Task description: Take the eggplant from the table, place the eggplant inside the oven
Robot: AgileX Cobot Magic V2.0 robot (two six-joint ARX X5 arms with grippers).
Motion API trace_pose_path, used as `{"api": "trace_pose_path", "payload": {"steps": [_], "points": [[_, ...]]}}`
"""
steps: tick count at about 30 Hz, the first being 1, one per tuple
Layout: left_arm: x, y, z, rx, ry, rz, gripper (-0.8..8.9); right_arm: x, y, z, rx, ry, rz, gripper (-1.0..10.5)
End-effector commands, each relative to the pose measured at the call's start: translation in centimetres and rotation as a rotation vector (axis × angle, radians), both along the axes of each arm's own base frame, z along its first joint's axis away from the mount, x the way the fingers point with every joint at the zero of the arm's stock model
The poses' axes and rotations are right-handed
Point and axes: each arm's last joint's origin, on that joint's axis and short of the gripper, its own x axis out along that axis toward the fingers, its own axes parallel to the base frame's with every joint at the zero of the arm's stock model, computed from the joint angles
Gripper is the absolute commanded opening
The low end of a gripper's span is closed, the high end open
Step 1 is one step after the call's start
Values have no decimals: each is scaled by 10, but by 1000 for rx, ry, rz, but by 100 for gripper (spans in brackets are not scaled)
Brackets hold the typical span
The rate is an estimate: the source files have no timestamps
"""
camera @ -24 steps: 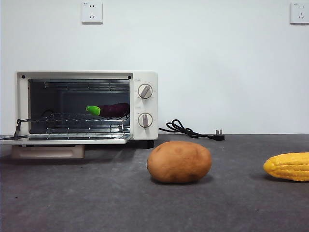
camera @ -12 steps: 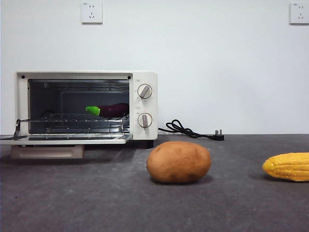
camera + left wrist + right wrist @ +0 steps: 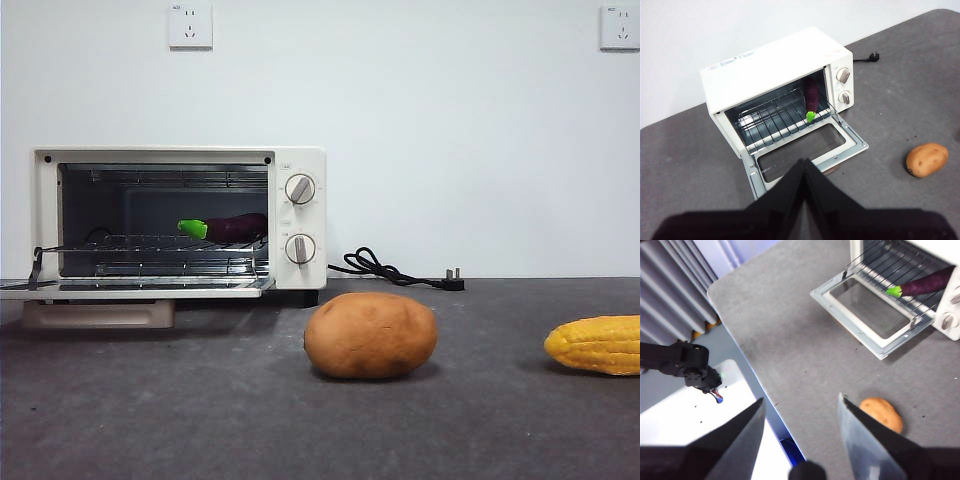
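The dark purple eggplant [image 3: 235, 228] with its green stem cap lies on the wire rack inside the cream-white oven [image 3: 300, 160], near the rack's right side; it also shows as the eggplant [image 3: 812, 97] and eggplant [image 3: 926, 282] in the wrist views. The oven's glass door [image 3: 805, 150] hangs open and flat. My left gripper [image 3: 804, 165] hovers high above the table [image 3: 200, 420] in front of the door, jaws shut and empty. My right gripper [image 3: 800, 407] is raised over the table's near edge, open and empty. Neither gripper appears in the front view.
A brown potato [image 3: 371, 335] sits mid-table in front of the oven. A yellow corn cob [image 3: 597, 344] lies at the right edge. A black power cord and plug [image 3: 395, 270] lie to the right of the oven. The table's edge [image 3: 747, 360] drops off beside the right gripper.
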Motion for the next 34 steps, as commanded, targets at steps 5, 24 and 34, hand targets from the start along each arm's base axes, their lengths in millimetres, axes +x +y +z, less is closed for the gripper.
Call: {"api": "trace_pose_path", "payload": {"steps": [5, 24, 34], "points": [[9, -4, -1, -21, 27, 13, -5, -4, -3, -2, -22, -9, 32, -8], [89, -27, 1, -27, 56, 37, -8, -9, -8, 1, -10, -21, 33, -8], [195, 44, -33, -345, 241, 97, -8, -30, -28, 9, 37, -72, 31, -8]]}}
